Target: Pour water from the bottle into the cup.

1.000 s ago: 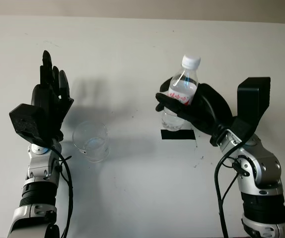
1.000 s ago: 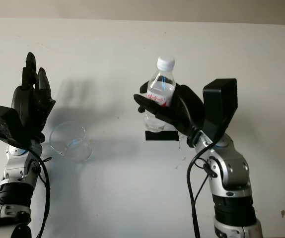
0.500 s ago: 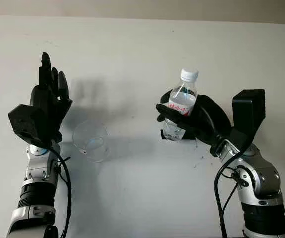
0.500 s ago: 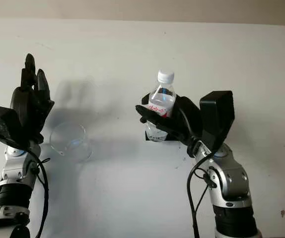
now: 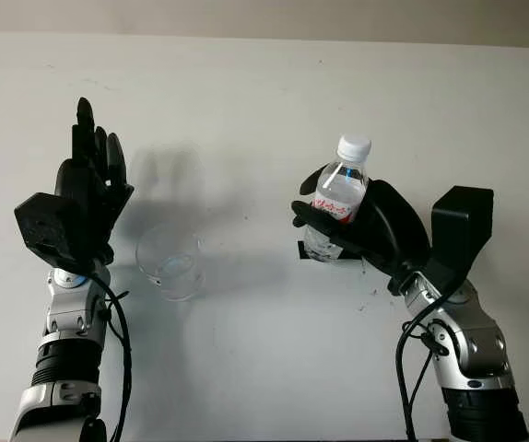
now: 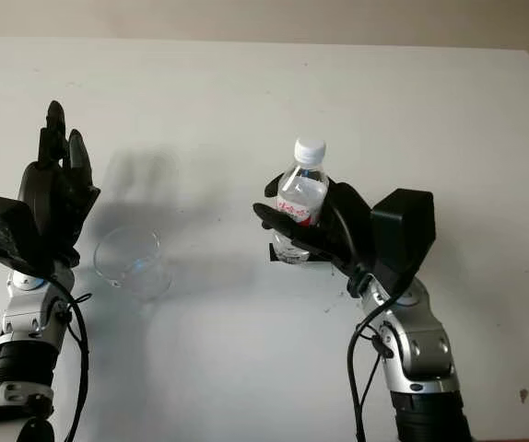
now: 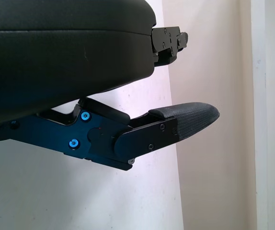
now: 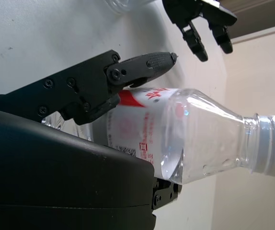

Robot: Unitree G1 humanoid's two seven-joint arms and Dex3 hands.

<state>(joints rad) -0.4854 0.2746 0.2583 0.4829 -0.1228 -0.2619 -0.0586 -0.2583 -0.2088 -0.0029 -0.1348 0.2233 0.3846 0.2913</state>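
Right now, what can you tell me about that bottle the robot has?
The bottle is small, clear plastic, with a white cap still on and a label with red print around its middle. It stands nearly upright, leaning slightly, with its base at a black mark on the white table. The right hand is wrapped around its body. Some water shows inside. The cup stands apart, toward the left hand.

The left robot hand point(image 5: 85, 198) is raised at the left with its fingers point(image 5: 89, 147) pointing up, open and holding nothing, its forearm rising from the bottom left. The right robot hand point(image 5: 361, 221) is curled in a grasp at the centre right, its arm bent at the wrist, coming from the bottom right.
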